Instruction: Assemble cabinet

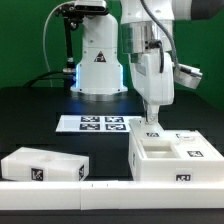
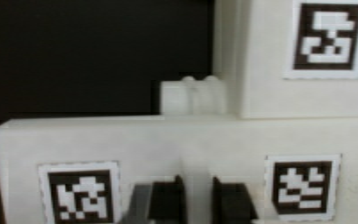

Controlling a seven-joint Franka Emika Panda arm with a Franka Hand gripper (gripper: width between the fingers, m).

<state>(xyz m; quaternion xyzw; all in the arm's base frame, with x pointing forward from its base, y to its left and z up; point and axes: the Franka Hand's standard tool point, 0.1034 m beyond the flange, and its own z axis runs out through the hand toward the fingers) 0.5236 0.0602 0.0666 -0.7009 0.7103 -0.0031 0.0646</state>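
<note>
A white robot arm slides a tagged white panel, held in its two-finger claw [image 1: 152, 124], into a large white plastic cabinet box [image 1: 178, 158] with open inner compartments and black-and-white square tags, standing on the dark worktop [image 1: 30, 120] at the exterior view's right. The claw's dark fingers [image 2: 158, 203] are drawn close together, shut with only a narrow gap; whether they pinch the held panel by its edge cannot be told. A flat white plastic cabinet panel [image 1: 42, 165], also tagged, lies well apart at the exterior view's left. Behind both, the thin white marker board [image 1: 95, 124] lies flat near the arm's white base [image 1: 98, 70], lit blue.
</note>
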